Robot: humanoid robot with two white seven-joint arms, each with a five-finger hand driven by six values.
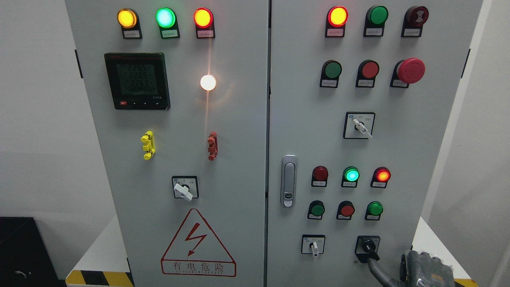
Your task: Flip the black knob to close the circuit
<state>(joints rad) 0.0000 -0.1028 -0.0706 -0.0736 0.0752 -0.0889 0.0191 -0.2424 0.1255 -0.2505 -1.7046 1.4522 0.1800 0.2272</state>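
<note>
The black knob (367,246) sits in a square plate at the lower right of the cabinet's right door (418,159), with its lever pointing down and to the right. My right hand (426,271) comes in at the bottom edge, right of the knob and mostly cut off by the frame. A grey part of it stretches up-left to the knob's lower end and seems to touch it. The grip itself is hidden. My left arm does not show.
White-levered selector switches (313,246) (360,127) (184,190), a door handle (288,181), lit and unlit pushbuttons (351,175) and a red emergency stop (410,70) share the panels. The left door holds a meter (137,81) and a warning triangle (198,247).
</note>
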